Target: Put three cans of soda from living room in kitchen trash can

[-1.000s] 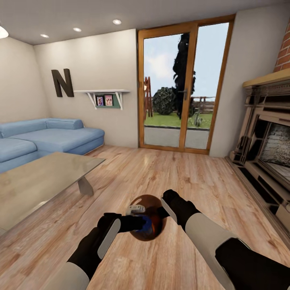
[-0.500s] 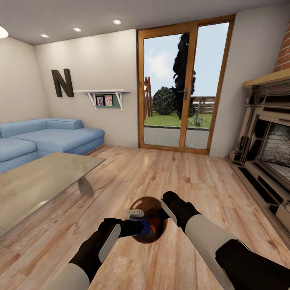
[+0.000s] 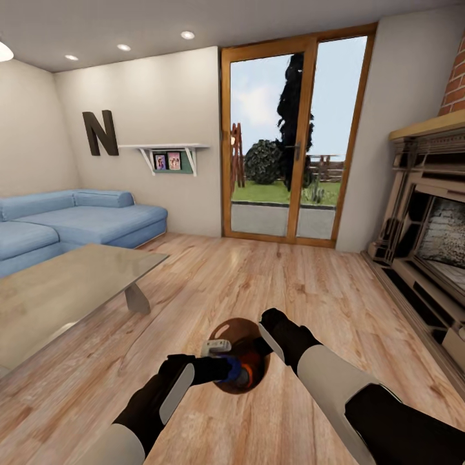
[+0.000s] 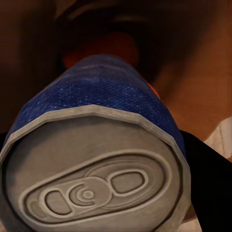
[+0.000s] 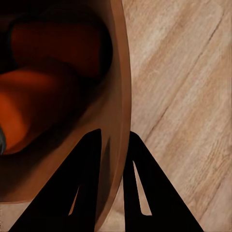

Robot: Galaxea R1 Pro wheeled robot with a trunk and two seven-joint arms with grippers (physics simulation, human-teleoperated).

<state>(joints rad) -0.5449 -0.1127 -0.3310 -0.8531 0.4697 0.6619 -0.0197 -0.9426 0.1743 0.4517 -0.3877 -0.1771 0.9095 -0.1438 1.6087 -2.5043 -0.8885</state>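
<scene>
My right gripper [image 3: 261, 343] is shut on the rim of the tash can [image 3: 227, 328], holding the small round copper-lined bin above the wood floor; its fingers [image 5: 89, 183] straddle the bin wall [image 5: 119, 92]. Inside lie two orange soda cans [image 5: 34, 113] [image 5: 60, 46]. My left gripper [image 3: 223, 368] is shut on the blue soda can [image 3: 234, 371], tilted with its body dipping into the bin's mouth. The can's grey top [image 4: 94, 188] faces the left wrist camera, with an orange can [image 4: 108, 46] beyond it.
This is the living room: a glass coffee table [image 3: 58, 290] at the left, a blue sofa [image 3: 77, 223] behind it, a dark letter N [image 3: 99, 132] on the wall. A brick fireplace [image 3: 429, 239] lines the right side. A glass door [image 3: 290, 139] stands ahead.
My left gripper and the blue can have sunk a little, further into the bin's mouth. The bin and my right gripper have dropped slightly too.
</scene>
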